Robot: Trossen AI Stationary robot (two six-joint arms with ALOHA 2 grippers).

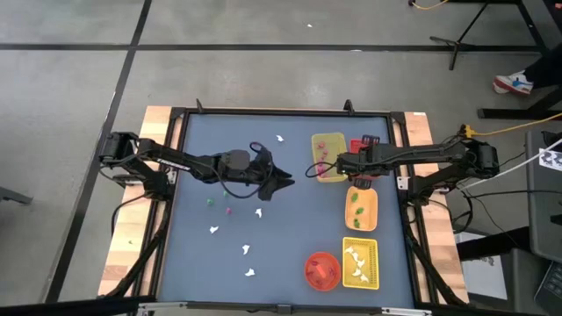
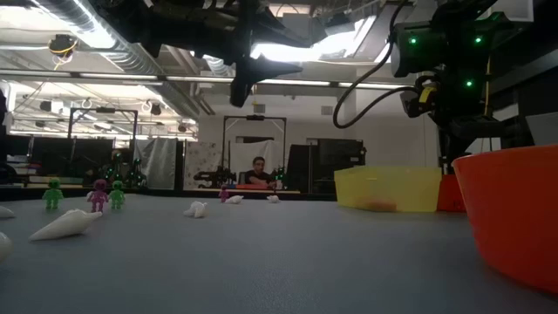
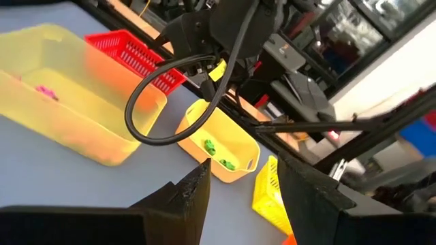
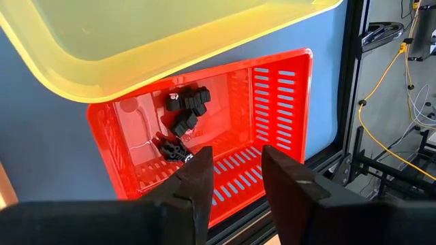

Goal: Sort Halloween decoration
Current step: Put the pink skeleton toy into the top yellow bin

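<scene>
Parted and empty, the right gripper [image 4: 231,173] hangs over the red tray [image 4: 279,88], where dark decoration pieces [image 4: 182,116] lie just ahead of its fingertips, while the left gripper [image 1: 279,182], open too, waits mid-table.

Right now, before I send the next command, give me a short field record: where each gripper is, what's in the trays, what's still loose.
left gripper: open, empty, above mid-table
right gripper: open, empty, above the red tray
red tray contents: dark pieces
yellow tub: pink pieces
orange tray: green pieces
yellow tray: white ghosts
bowl: contents unclear
loose on table: white ghosts, pink and green figures
</scene>
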